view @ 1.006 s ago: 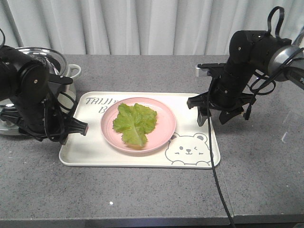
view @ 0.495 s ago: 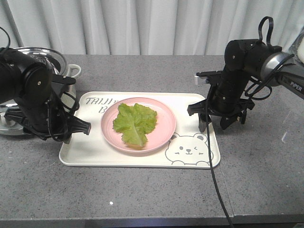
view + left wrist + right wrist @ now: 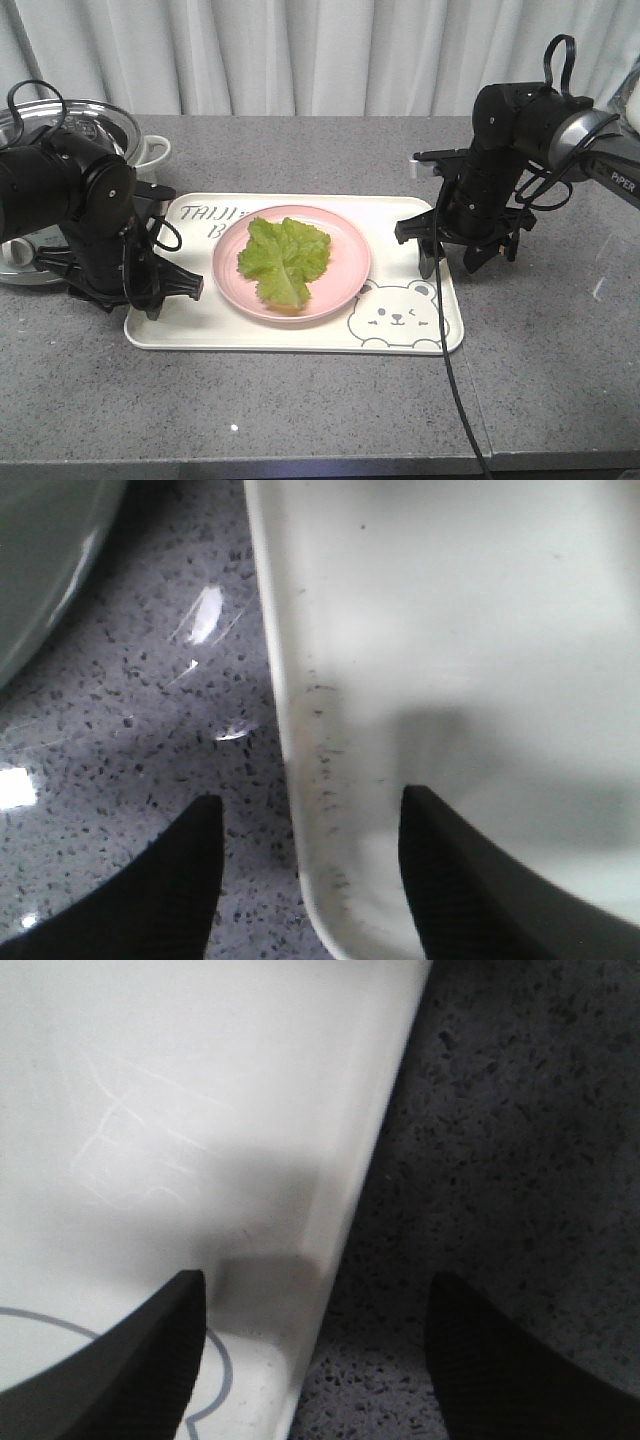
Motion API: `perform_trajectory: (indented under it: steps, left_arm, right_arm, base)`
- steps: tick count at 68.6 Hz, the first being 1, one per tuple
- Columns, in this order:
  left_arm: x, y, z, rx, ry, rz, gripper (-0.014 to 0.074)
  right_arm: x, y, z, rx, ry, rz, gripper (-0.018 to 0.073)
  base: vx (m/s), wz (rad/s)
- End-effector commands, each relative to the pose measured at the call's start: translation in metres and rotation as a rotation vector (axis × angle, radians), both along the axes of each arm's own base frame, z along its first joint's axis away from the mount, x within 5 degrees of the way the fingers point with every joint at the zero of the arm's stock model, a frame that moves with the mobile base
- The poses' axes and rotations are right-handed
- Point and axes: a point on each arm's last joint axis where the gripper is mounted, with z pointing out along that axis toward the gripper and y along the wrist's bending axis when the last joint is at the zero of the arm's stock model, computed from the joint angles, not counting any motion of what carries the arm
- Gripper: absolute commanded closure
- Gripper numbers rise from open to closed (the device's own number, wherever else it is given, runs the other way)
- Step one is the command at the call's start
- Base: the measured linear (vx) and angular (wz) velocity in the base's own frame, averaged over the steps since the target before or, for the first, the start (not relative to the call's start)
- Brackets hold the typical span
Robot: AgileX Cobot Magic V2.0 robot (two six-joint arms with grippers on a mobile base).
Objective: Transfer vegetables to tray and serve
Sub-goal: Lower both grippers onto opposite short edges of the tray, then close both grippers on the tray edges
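Observation:
The lettuce leaf (image 3: pixel 283 255) lies on a round pink plate (image 3: pixel 345 255), which stands in the middle of the cream bear tray (image 3: pixel 300 335). My left gripper (image 3: pixel 165 293) is low at the tray's left edge. In the left wrist view it (image 3: pixel 310 880) is open, one finger over the counter and the other over the tray (image 3: pixel 450 630), with the rim between them. My right gripper (image 3: pixel 445 262) is at the tray's right edge, also open (image 3: pixel 315 1360) and straddling the rim of the tray (image 3: pixel 200 1080). Neither touches the rim.
A steel pot (image 3: pixel 95 125) and a white cup (image 3: pixel 152 150) stand at the back left, close behind my left arm. A black cable (image 3: pixel 452 350) hangs from the right arm past the tray's right front corner. The grey counter's front edge (image 3: pixel 320 462) is near.
My left arm has moved right and down, bringing its gripper to the tray's left rim. The right arm dropped to the right rim a second ago and has since stayed still.

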Motion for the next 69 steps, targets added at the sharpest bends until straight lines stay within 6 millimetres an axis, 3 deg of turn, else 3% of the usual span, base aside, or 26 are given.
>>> perform_trajectory:
  steps: [1, 21, 30, 48, 69]
  left_arm:
    - [0.0019, -0.0003, 0.0178, -0.025, -0.068, -0.001, 0.022]
    - [0.0034, -0.002, 0.0126, -0.026, -0.052, -0.024, 0.0265]
    - [0.0034, -0.0029, 0.0126, -0.035, -0.051, -0.031, 0.0366]
    - [0.0034, -0.0029, 0.0126, -0.035, -0.051, -0.031, 0.0606]
    - [0.0033, -0.0046, 0.0128, -0.052, -0.052, -0.044, 0.0603]
  right_arm:
    - [-0.0046, -0.0033, 0.0218, -0.002, -0.015, 0.007, 0.0105]
    - [-0.0037, -0.0031, 0.0175, -0.004, -0.003, 0.007, 0.0118]
    - [-0.0038, -0.0029, 0.0175, -0.002, -0.002, 0.01, 0.0184]
    - [-0.0039, -0.0029, 0.0175, -0.003, -0.002, 0.02, 0.0406]
    - [-0.0038, -0.003, 0.0174, -0.005, -0.003, 0.026, 0.0539]
  base:
    - [0.0, 0.0]
    - [0.0, 0.0]
    - [0.0, 0.0]
    - [0.0, 0.0]
    - [0.0, 0.0]
